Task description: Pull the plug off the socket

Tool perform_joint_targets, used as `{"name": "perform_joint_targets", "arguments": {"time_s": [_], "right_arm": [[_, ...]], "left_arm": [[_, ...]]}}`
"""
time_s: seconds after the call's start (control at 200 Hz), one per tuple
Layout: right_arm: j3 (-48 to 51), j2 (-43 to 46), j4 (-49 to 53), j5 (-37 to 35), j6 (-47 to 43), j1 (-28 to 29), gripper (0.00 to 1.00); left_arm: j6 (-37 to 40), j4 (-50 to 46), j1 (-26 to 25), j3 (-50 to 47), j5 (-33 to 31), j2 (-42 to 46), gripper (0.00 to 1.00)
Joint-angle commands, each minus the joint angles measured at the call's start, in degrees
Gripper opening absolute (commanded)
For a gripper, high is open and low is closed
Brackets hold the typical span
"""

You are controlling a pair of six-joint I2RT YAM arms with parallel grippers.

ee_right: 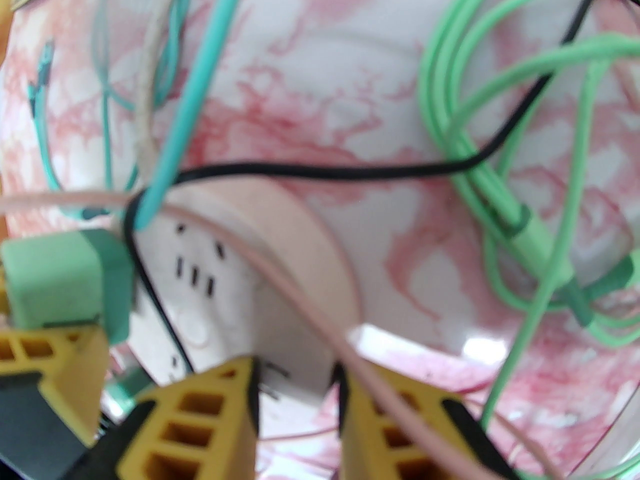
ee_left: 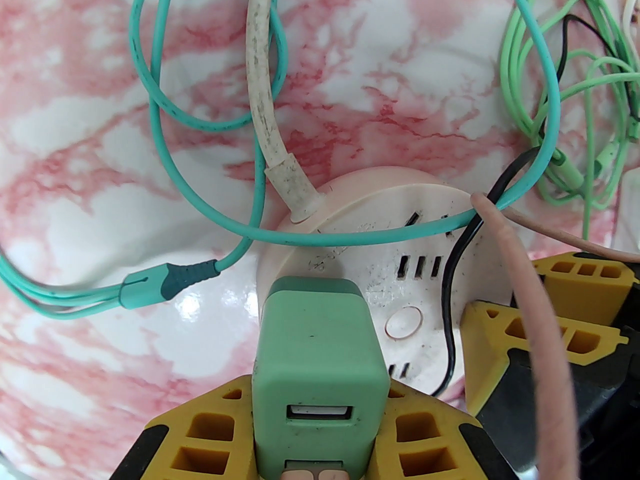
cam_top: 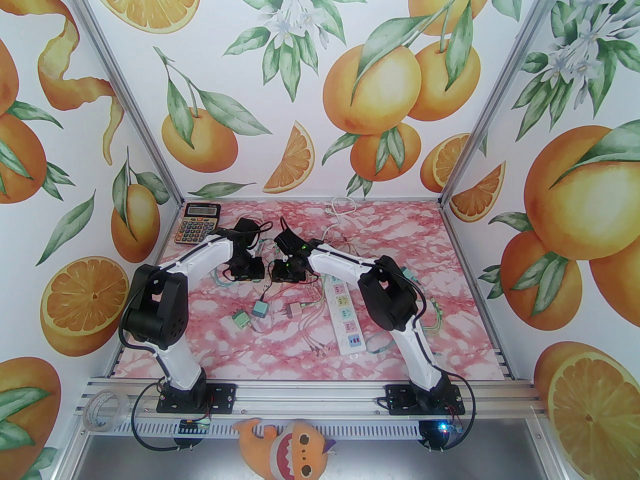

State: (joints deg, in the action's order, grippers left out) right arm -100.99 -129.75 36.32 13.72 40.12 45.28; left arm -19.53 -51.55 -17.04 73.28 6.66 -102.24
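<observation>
Three cables (ee_left: 350,239) partly cover the socket (ee_left: 365,273) face

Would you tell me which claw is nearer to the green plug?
Left. The left claw clamps the green plug; the right claw grips the round socket beside it.

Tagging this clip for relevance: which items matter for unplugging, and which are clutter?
Job: green cube-shaped plastic plug, round pink-and-white plastic socket, left gripper, right gripper.
Clutter: grey calculator, long white power strip, teal cable, light-green cables, orange plush toy.
</observation>
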Motion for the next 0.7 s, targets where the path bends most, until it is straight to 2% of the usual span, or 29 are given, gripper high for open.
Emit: {"name": "perform_joint_targets", "arguments": {"time_s": [0.0,0.33,0.505,0.696], "right_arm": [[4.5,-6.9,10.2,-4.9,-1.7,1.6,0.29],[3.3,-7.5,11.1,-5.4,-2.1,2.1,0.28],[3.1,-7.7,11.6,-5.5,-2.1,2.3,0.28],[3.1,-7.5,11.9,-6.0,-2.2,2.2,0.28]], "left_arm": [[-1.3,0.0,-0.4,0.5,4.2,3.2,0.14],[1.4,-4.8,-10.4,2.3,-16.0,1.8,0.14],[0.9,-4.3,-10.8,1.4,-15.3,2.1,0.13],[0.9,-4.6,-7.1,2.3,-11.8,3.7,0.14]]}}
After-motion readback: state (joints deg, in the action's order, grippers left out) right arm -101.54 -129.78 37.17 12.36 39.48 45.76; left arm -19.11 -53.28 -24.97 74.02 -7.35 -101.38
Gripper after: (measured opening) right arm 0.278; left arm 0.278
